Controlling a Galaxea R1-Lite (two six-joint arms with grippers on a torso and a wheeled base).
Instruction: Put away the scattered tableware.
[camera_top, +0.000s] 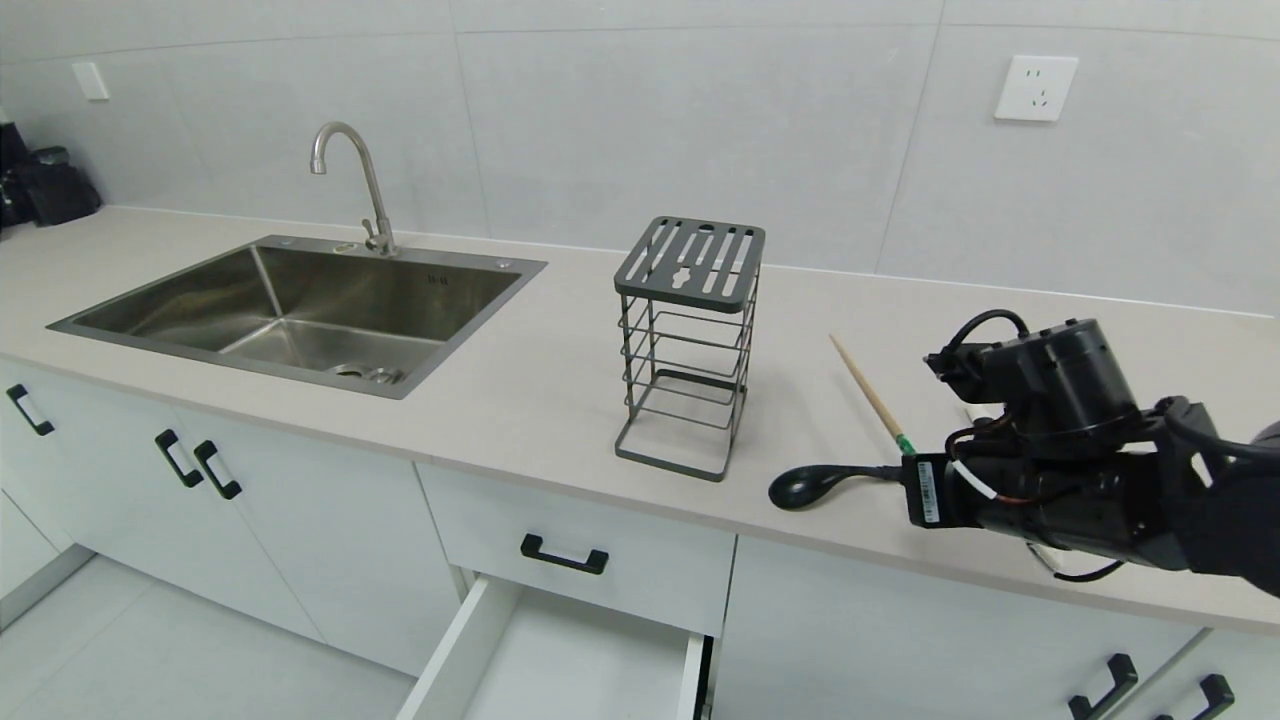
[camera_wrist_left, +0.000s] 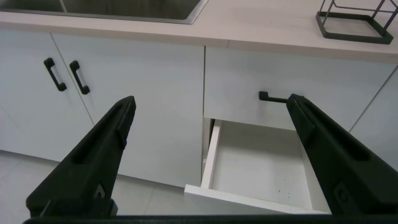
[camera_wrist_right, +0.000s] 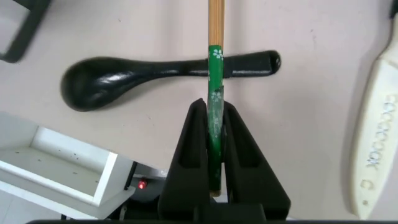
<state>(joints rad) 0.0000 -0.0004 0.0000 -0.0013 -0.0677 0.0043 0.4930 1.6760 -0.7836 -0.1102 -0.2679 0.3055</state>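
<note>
I am holding the right gripper (camera_wrist_right: 214, 109) low over the counter (camera_top: 520, 390), its jaws clamped together on the green-painted end of the chopstick (camera_wrist_right: 216, 37). From the head camera, the bare wooden length is pointing away toward eleven o'clock. The stick is crossing over the handle of the black spoon (camera_wrist_right: 124, 71), whose bowl is lying at nine o'clock from the gripper near the counter's front edge. I judge the lift needs to be straight up first, so that the stick is not dragging the spoon toward that edge. The grip is sitting at the very tail, so I am expecting the long end to droop, and I am planning a slow swing. The wire rack (camera_top: 688, 350) is standing at ten o'clock from the gripper, and I am meaning to tip the stick upright before lowering it through a top slot. A white utensil (camera_wrist_right: 376, 124) is lying just beside the gripper. The left gripper (camera_wrist_left: 211, 102) is hanging with jaws wide apart before the open drawer (camera_wrist_left: 261, 162).
</note>
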